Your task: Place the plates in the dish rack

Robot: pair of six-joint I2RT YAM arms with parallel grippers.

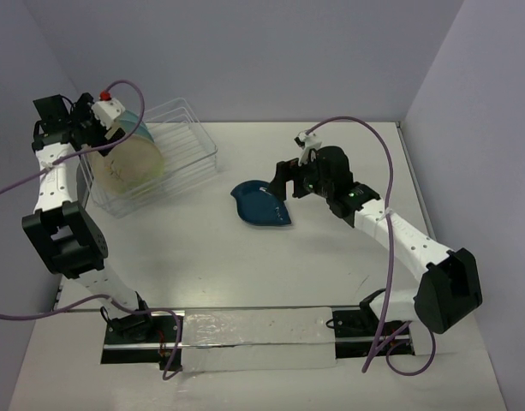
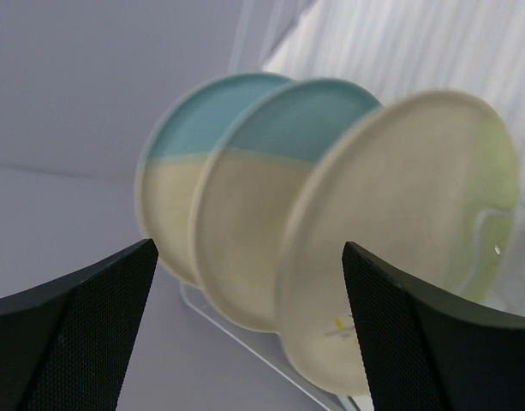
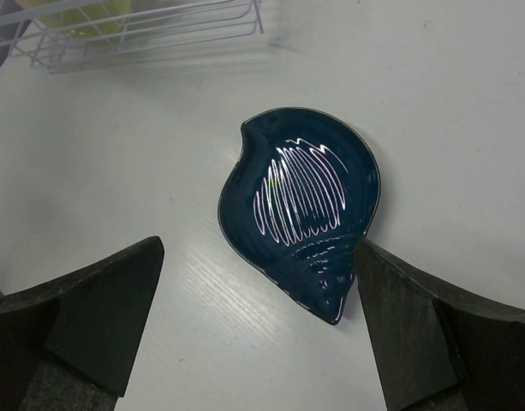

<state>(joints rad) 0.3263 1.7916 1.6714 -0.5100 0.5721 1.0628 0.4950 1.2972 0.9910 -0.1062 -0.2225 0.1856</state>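
Top external at ten o'clock: three round plates already upright in the dish rack, left gripper spread apart just before them, gripping nothing. Left to load: dark-teal leaf plate, flat on the table mid-view, under the right gripper, likewise spread apart.

White-and-black left arm and right arm trail purple cables.
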